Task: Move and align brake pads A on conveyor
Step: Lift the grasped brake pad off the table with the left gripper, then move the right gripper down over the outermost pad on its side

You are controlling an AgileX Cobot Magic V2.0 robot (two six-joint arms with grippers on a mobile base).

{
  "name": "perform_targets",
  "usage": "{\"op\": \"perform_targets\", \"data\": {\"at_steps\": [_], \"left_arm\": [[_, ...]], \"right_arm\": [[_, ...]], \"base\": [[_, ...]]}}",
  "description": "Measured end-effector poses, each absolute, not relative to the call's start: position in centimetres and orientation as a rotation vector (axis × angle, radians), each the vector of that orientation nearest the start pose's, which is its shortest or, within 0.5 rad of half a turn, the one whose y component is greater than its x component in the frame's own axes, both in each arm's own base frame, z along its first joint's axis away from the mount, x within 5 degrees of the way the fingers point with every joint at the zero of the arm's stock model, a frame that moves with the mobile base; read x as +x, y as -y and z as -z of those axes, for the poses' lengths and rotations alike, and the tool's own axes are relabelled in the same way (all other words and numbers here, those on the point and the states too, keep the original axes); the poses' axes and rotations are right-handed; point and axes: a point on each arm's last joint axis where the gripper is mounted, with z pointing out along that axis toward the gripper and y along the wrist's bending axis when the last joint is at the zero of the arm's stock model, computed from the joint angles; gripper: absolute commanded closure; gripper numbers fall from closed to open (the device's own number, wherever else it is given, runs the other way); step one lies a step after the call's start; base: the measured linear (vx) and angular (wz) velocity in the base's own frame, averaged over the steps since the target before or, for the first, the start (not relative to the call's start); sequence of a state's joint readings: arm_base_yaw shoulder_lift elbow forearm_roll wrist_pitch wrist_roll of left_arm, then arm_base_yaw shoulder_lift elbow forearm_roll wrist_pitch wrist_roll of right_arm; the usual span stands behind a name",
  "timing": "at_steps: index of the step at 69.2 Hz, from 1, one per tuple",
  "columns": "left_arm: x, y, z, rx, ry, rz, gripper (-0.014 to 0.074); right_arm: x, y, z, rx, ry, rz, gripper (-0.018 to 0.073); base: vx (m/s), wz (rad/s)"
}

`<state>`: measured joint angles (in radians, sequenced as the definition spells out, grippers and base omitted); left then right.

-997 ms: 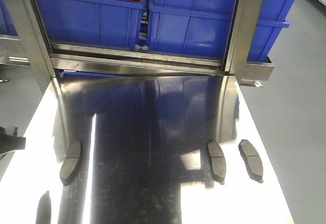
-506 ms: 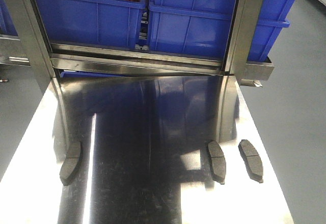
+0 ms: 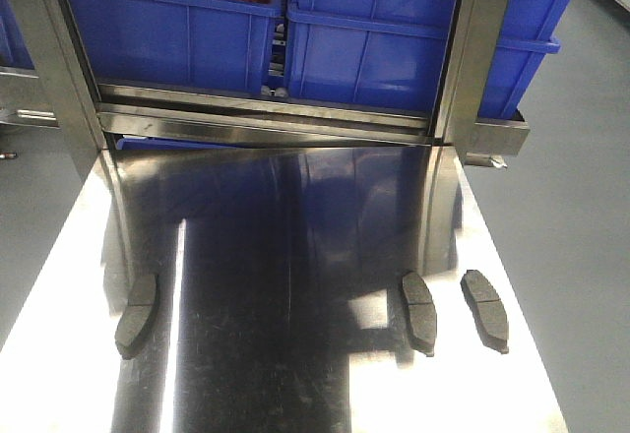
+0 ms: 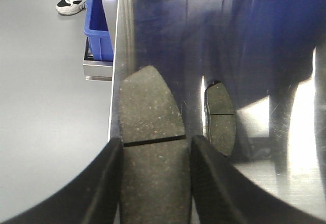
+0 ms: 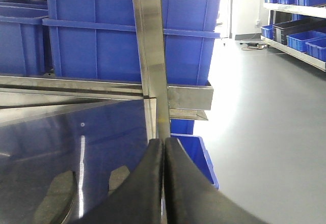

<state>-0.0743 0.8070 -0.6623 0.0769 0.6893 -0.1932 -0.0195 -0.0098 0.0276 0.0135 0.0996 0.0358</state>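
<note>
Three brake pads A lie on the shiny steel tabletop (image 3: 295, 256): one at the left (image 3: 136, 315), one right of centre (image 3: 418, 312) and one near the right edge (image 3: 485, 310). Neither gripper shows in the front view. In the left wrist view my left gripper (image 4: 155, 141) is shut on another brake pad (image 4: 150, 107), its fingers pressed on both long sides, by the table's left edge. A pad on the table (image 4: 220, 119) lies just beyond. My right gripper (image 5: 164, 141) is shut with nothing in it, above two pads (image 5: 53, 198) (image 5: 119, 178). The conveyor is out of view.
Blue bins (image 3: 374, 49) stand on a steel rack behind the table, between two steel posts (image 3: 477, 59) (image 3: 59, 79). Another blue bin (image 5: 196, 158) sits low by the right post, and one (image 4: 98, 25) lies off the table's left side. Grey floor flanks the table.
The dark shape of the left gripper at the front view's left edge has left the frame, and a dark shape at the bottom left is gone. The three pads on the table have not moved.
</note>
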Motion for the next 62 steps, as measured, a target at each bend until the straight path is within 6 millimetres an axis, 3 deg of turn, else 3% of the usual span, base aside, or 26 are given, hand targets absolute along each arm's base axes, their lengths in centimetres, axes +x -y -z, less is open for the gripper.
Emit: {"op": "perform_targets", "data": {"at_steps": [62], "left_arm": [[15.08,0.68,-29.95,-0.094,-2.314,0.049,0.0435]], "right_arm": [[5.68,0.09,-19.6,0.068,-1.592,-0.041,0.0565]], "base": [[0.0,0.0]]}}
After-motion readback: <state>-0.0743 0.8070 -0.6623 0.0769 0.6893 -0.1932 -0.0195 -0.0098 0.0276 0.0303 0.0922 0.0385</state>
